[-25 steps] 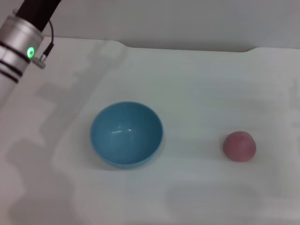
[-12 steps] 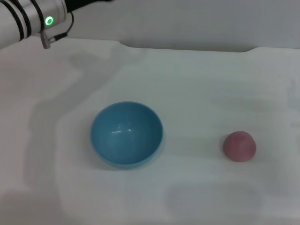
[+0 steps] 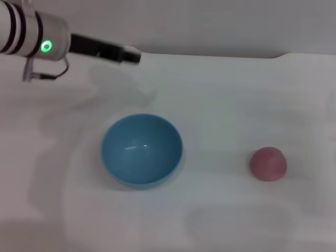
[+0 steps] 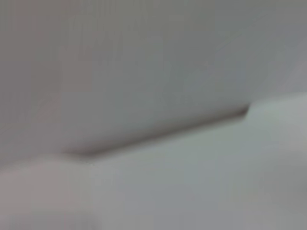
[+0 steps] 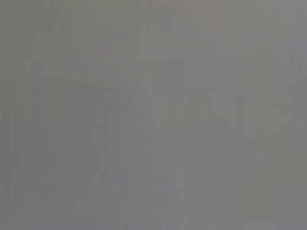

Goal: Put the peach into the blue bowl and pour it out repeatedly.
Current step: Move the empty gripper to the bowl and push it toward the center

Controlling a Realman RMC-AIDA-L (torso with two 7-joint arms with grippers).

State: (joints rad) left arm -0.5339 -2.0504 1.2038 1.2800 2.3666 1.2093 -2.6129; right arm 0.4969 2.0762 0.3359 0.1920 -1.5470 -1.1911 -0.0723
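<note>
Peach (image 3: pixel 268 164) lay on the white surface (image 3: pixel 220 105), well apart to the right of the empty blue bowl (image 3: pixel 142 150); the left end effector (image 3: pixel 128 54) hovered beyond the bowl, grip state impossible to tell

On my table (image 3: pixel 220 94) the blue bowl (image 3: pixel 142 150) sits left of centre, with the peach (image 3: pixel 268 164) well apart to its right. My left gripper (image 3: pixel 128 54) hangs behind the bowl, near the table's far edge.
</note>
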